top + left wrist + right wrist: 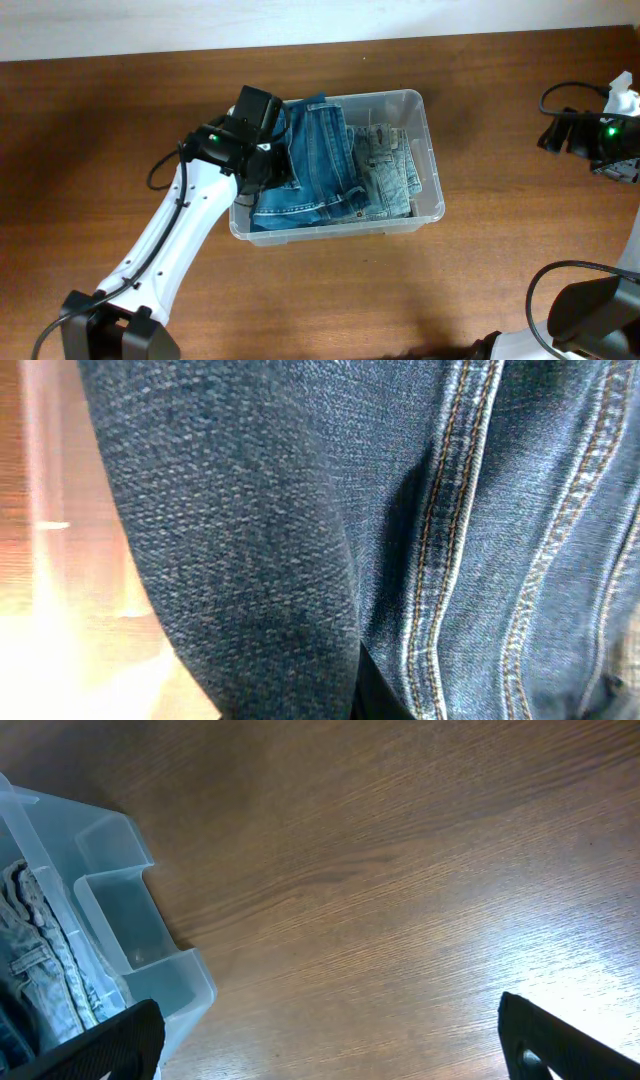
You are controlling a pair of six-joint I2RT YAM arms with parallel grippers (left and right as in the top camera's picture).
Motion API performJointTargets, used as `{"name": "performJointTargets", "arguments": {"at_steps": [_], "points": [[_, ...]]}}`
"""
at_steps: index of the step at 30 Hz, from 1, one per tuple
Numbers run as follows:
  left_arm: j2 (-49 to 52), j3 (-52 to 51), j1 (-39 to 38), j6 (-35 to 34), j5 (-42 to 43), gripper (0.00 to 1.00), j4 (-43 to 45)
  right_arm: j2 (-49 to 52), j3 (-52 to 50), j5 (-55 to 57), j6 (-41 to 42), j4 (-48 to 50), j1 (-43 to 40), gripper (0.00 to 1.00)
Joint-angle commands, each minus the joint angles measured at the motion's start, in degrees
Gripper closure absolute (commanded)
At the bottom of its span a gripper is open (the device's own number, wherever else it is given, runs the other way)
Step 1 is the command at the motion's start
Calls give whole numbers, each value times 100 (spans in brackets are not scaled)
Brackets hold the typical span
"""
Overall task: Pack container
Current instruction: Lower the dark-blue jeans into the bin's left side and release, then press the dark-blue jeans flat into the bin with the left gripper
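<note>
The clear plastic container (432,160) stands mid-table and holds folded dark blue jeans (315,160) on its left side and lighter washed jeans (390,175) on its right. My left gripper (268,165) reaches into the container's left side, down on the dark jeans. Its fingers are hidden: denim (300,510) fills the left wrist view. My right gripper (330,1050) is open and empty over bare wood, far right of the container (130,930). In the overhead view it sits near the right edge (560,133).
Brown wooden table (480,290) all around the container. A black cable (575,90) loops at the far right by the right arm. The left arm's white links (170,250) cross the table at front left.
</note>
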Motion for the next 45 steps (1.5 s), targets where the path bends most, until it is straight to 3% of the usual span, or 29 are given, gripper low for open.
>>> {"name": "performJointTargets", "arguments": {"at_steps": [1,3,4,5,6,7,8,14,19,20,24,25,32,45], "points": [[-153,-57,20,39,-732,99,-90,2,59,9,-37,2,-22,2],[-153,-57,22,140,-798,98,-98,2,59,11,-37,2,-22,2],[-153,-57,22,245,-809,80,-98,2,59,9,-37,2,-22,2],[-153,-57,20,345,-839,51,-101,2,59,9,-37,2,-22,1],[-153,-57,20,463,-850,14,-114,2,59,9,-35,2,-22,2],[-153,-57,20,645,-848,1,-109,2,59,9,-37,2,-22,1],[-153,-57,22,839,-852,1,-101,2,59,9,-37,2,-22,1],[-164,636,85,1482,-931,1,-48,2,59,9,-37,2,-22,2],[-179,1628,17,1480,-732,2,-260,2,59,11,-37,2,-22,1],[-179,1729,-11,1478,-625,10,-251,2,59,11,-37,2,-22,1],[-157,1814,-140,1475,-280,90,-9,2,59,11,-37,2,-22,2],[-136,1814,-177,1475,-284,99,28,2,59,9,-37,2,-22,2],[498,1808,-361,1473,-321,99,396,2,59,9,-37,2,-22,1],[2868,1808,-667,1478,-319,99,671,2,59,9,-37,2,-22,2]]}}
